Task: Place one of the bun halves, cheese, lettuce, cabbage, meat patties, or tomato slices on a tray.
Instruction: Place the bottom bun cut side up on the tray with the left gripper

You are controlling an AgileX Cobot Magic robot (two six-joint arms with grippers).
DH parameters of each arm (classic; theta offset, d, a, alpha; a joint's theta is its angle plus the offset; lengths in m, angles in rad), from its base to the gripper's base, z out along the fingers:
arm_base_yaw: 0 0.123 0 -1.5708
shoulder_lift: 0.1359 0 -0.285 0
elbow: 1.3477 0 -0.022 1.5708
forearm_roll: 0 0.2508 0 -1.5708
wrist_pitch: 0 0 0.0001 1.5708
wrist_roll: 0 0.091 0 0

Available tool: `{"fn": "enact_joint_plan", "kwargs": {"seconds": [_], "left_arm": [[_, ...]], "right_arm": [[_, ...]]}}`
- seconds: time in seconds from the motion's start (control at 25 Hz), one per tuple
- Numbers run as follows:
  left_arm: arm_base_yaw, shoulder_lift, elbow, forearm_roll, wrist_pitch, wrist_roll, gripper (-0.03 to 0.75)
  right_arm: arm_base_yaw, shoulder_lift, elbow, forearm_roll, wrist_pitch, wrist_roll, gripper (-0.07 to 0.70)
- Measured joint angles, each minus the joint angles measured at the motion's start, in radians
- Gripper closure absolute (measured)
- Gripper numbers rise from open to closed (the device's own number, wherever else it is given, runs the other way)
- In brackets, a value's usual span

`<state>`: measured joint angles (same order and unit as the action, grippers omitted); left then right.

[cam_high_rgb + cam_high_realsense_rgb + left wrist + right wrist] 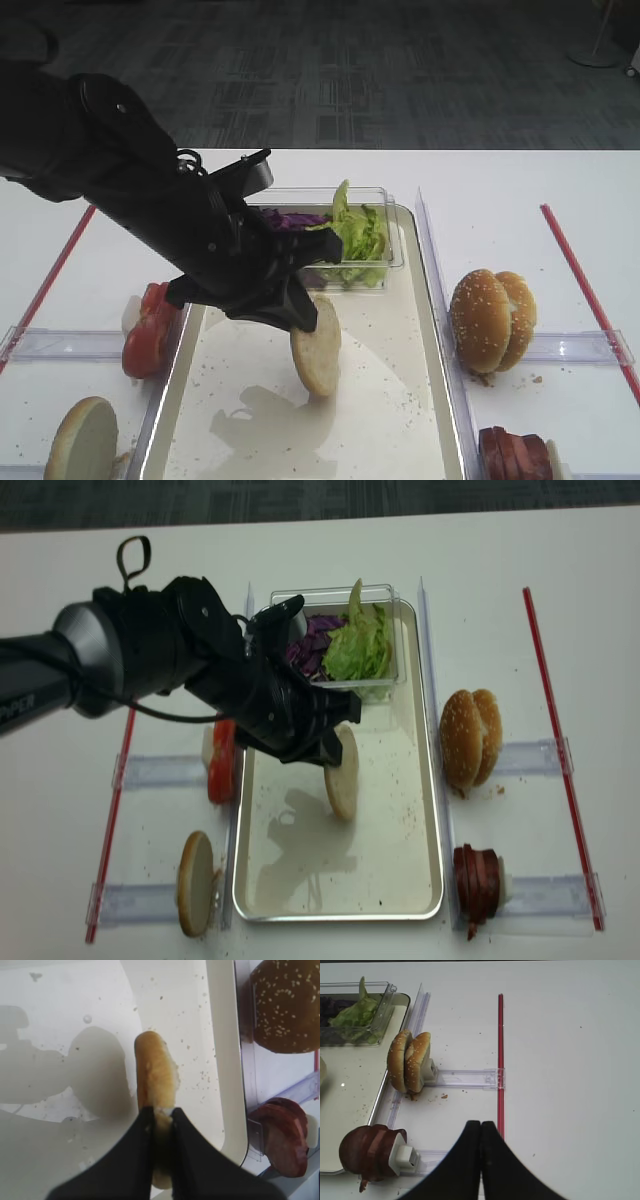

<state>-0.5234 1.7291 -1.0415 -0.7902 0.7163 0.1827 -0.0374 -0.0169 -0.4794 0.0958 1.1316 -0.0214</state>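
Observation:
My left gripper [159, 1111] is shut on a flat seedless bun half [316, 357], holding it on edge just above the floor of the metal tray [420, 420]. The same bun half [343, 773] hangs over the tray's middle in the realsense view, and its tan crust [155, 1075] shows in the left wrist view. Lettuce [358, 238] and purple cabbage [292, 219] lie in a clear tub at the tray's far end. Tomato slices [150, 330] stand left of the tray, meat patties [517, 453] to its right. My right gripper [480, 1124] is half open and holds nothing, over the white table.
Two sesame-seeded bun halves [492, 318] stand on edge in a clear rack right of the tray. Another flat bun half [84, 442] stands at the front left. Red strips [585, 283] run along both sides of the table.

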Motion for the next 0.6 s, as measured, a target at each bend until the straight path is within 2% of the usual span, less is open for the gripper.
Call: {"fn": "enact_joint_plan", "kwargs": {"seconds": [0.24,0.6], "left_arm": [[0.006,0.035,-0.004,-0.044,0.0,0.056,0.682],[0.018,0.035,-0.005,-0.051,0.002,0.062,0.683]], "right_arm": [[0.0,0.0,0.0,0.0,0.0,0.0,0.267],[0.0,0.0,0.0,0.0,0.0,0.0,0.267]]}}
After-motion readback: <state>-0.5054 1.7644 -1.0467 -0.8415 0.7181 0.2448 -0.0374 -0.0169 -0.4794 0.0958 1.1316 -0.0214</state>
